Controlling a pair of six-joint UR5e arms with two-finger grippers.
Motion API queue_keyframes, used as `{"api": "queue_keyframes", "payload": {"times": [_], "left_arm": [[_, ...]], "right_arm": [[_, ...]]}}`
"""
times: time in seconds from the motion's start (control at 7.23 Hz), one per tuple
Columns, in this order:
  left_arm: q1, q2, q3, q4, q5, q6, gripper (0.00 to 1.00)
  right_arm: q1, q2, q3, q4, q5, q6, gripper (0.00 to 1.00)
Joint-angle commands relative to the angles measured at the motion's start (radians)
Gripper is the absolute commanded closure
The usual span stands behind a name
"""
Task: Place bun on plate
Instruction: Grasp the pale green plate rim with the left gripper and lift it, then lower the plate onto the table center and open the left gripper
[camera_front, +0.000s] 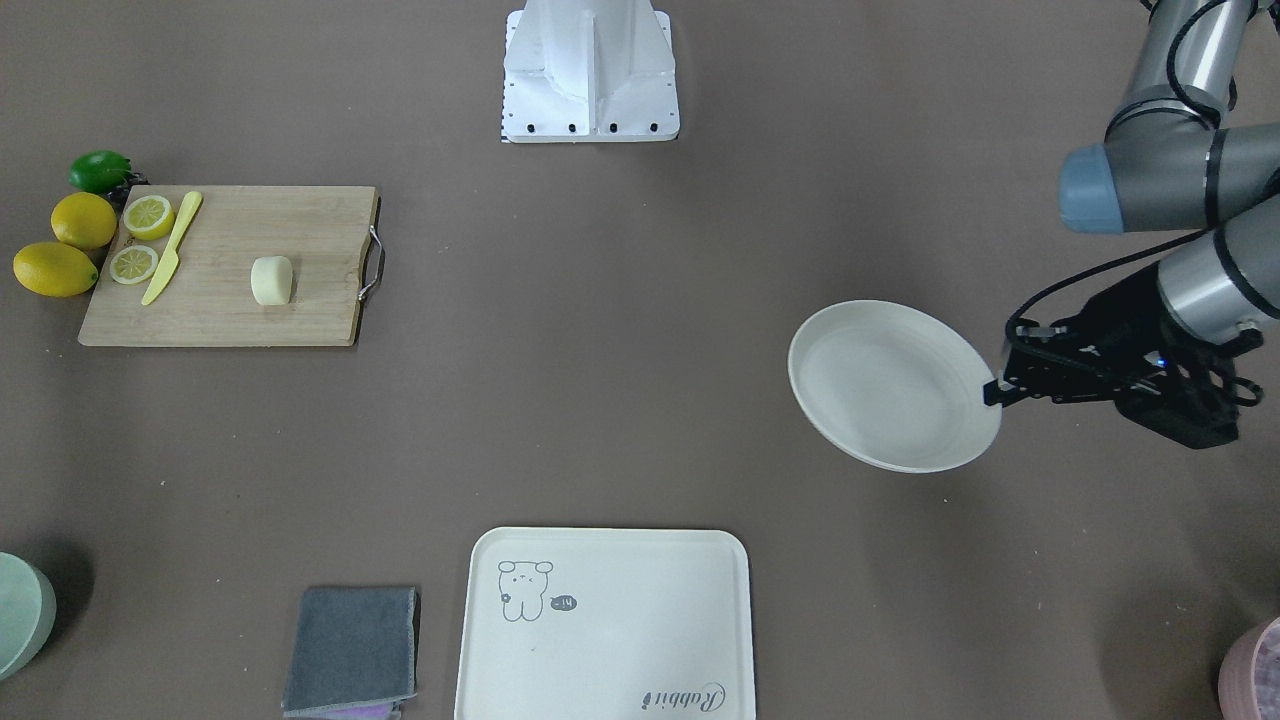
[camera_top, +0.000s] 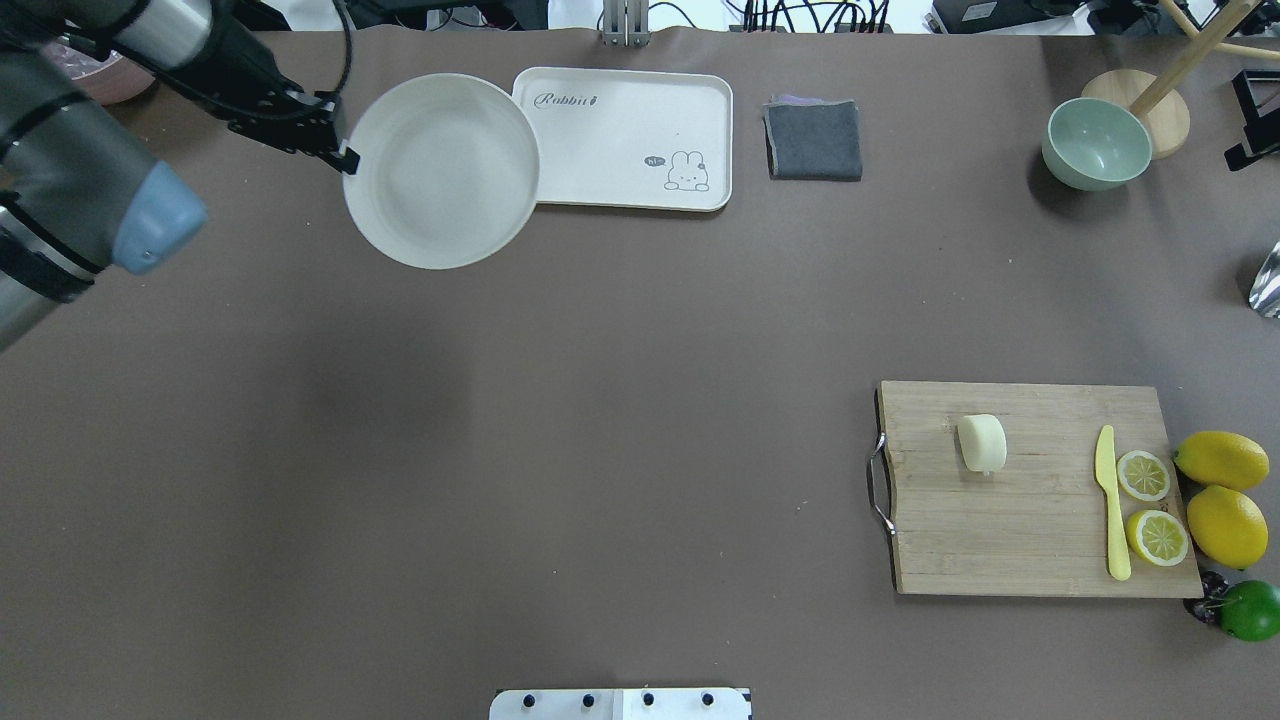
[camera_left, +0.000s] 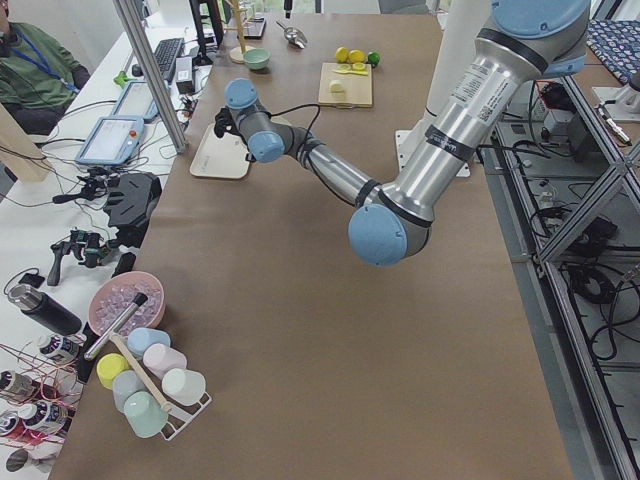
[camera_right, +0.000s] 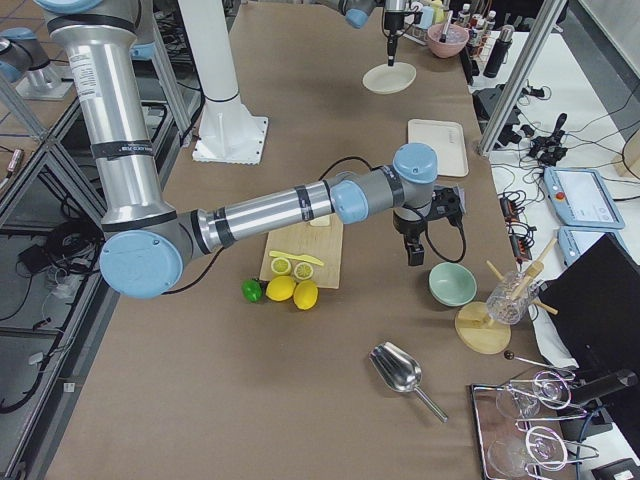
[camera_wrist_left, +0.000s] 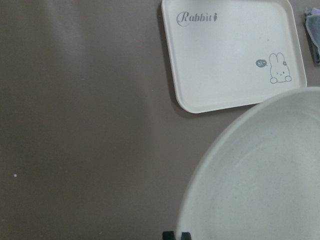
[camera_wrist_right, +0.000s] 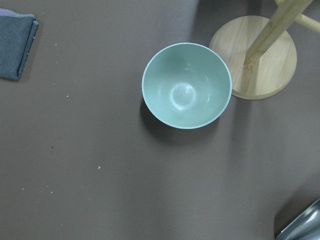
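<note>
left gripper clamped on the plate at its rim
bun lies on the cutting board, far across from this gripper — carry the plate level, lower it gently near the bun; right gripper — wide open.

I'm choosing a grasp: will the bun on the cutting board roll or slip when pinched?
The bun is small, so probably light. Its smooth rounded surface might slip. Blocky on the cutting board, it seems unlikely to roll.
</note>
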Motion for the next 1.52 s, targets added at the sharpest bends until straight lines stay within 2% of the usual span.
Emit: {"api": "queue_keyframes", "payload": {"times": [0.0,0.14,0.55,1.11,1.25,1.38], "left_arm": [[0.144,-0.027,0.003,-0.043,0.146,-0.099,1.0],[0.213,-0.03,0.005,-0.044,0.221,-0.122,1.0],[0.327,-0.036,0.006,-0.044,0.307,-0.155,1.0],[0.364,-0.036,0.006,-0.046,0.308,-0.159,1.0],[0.364,-0.038,0.008,-0.046,0.308,-0.158,0.45],[0.364,-0.036,0.006,-0.067,0.309,-0.158,0.03]], "right_arm": [[0.0,-0.001,-0.001,0.0,-0.003,0.0,0.0],[0.0,-0.001,-0.001,0.002,-0.003,0.0,0.0],[0.0,0.002,-0.001,0.002,-0.005,0.0,0.0],[0.0,0.021,-0.004,0.002,-0.005,0.0,0.0],[0.0,0.033,-0.009,0.0,-0.005,0.0,0.0],[-0.001,0.038,-0.008,0.002,-0.003,0.0,0.0]]}}
